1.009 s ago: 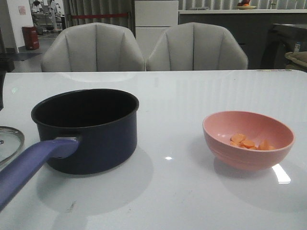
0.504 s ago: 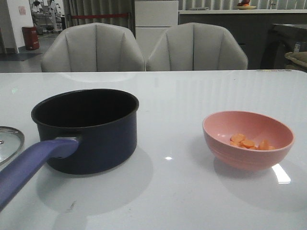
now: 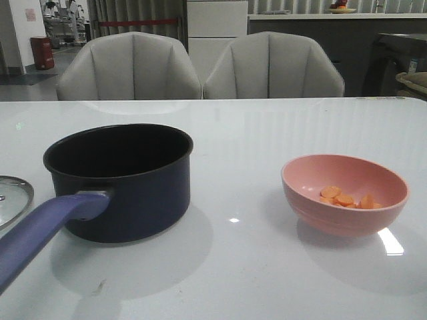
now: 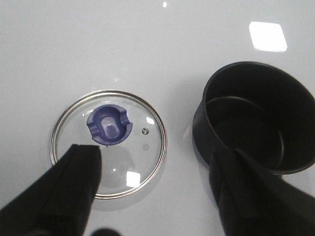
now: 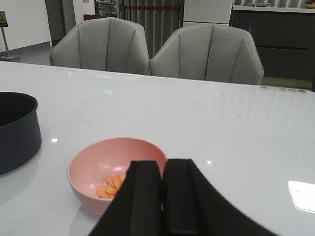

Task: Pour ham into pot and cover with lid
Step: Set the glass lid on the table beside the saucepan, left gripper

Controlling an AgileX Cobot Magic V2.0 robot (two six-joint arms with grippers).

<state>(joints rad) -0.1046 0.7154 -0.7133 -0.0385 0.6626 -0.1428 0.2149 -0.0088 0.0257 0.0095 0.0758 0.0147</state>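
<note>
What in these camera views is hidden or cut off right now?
- Front view: lid cut by the left edge, knob unseen; pot handle end cut off.
- Left wrist view: left tool hides part of the lid rim and pot wall.
- Right wrist view: right tool covers part of the pink bowl; some ham hidden.

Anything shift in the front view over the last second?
Nothing on the table visibly moved. The pot, the lid at its left and the pink bowl with the ham sit where they were. No arm shows in the front view, then or now.
</note>
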